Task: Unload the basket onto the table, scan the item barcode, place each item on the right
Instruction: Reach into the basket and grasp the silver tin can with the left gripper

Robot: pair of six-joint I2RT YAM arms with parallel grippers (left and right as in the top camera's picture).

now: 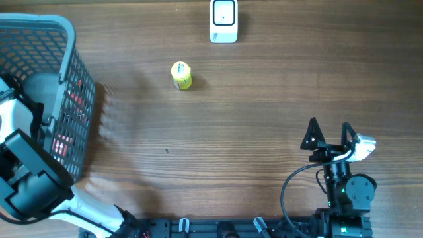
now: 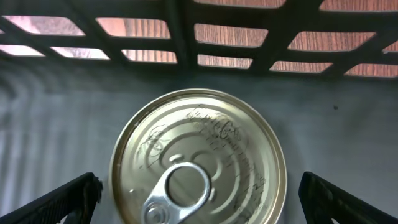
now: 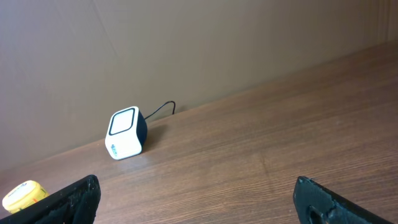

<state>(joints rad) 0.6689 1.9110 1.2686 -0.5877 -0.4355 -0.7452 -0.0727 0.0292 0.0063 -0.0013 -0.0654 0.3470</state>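
The round silver tin can with a ring pull sits in the grey mesh basket, just under the left hand, which is wide open and empty, set to grab it.

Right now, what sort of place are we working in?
Probably a mock shop checkout on a wooden table: a white barcode scanner at the far edge, a grey basket holding a tin can, and a small yellow jar.
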